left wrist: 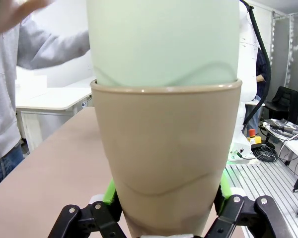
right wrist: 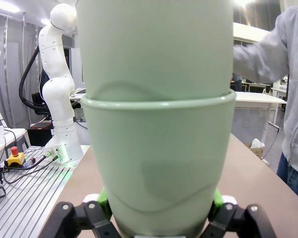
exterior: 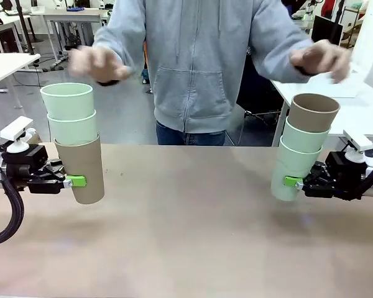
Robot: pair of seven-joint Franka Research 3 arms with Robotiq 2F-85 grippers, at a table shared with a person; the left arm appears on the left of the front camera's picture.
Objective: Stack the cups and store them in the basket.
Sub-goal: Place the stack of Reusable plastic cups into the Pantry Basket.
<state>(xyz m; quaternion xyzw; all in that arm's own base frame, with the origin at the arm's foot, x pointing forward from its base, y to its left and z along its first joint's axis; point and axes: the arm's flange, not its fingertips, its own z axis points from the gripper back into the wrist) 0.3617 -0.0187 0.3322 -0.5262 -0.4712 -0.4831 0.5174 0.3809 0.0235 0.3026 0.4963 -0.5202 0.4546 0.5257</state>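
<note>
**Clerk:** Entry one, location and condition?

**Keeper:** Left stack point(exterior: 74, 143), 9 o'clock above the table point(exterior: 186, 242). It is three cups, upright: a tan base cup point(exterior: 86, 171) with two mint ones nested in it. The left gripper point(exterior: 78, 181) is clamped on the tan base cup, low on its wall, with a green pad on either side.

**Clerk:** Why so low?

**Keeper:** Probably to leave the open mouth free, so that more cups can drop in from above.

**Clerk:** Entry two?

**Keeper:** Right stack point(exterior: 301, 146), 3 o'clock. A mint base cup point(exterior: 289, 174) holds a second mint one, with a tan one on top. The right gripper point(exterior: 294, 182) is pinching the mint base cup near its foot. The stack leans, its mouth tipped toward 1 o'clock.

**Clerk:** Do the bases rest on the table?

**Keeper:** No, both stacks are held clear of it.

**Clerk:** Any other parties?

**Keeper:** A person stands at 12 o'clock. One hand point(exterior: 96, 64) is at 10 o'clock above the left stack, and the other hand point(exterior: 320, 60) is at 2 o'clock above the right. Both are blurred and clear of the cups.

**Clerk:** Why two holders?

**Keeper:** It looks as though each arm steadies one stack while the person does the nesting.

**Clerk:** What is outstanding?

**Keeper:** All six cups are accounted for, three per stack. Going by the task, the two stacks have yet to be joined and stowed in the basket.
</note>
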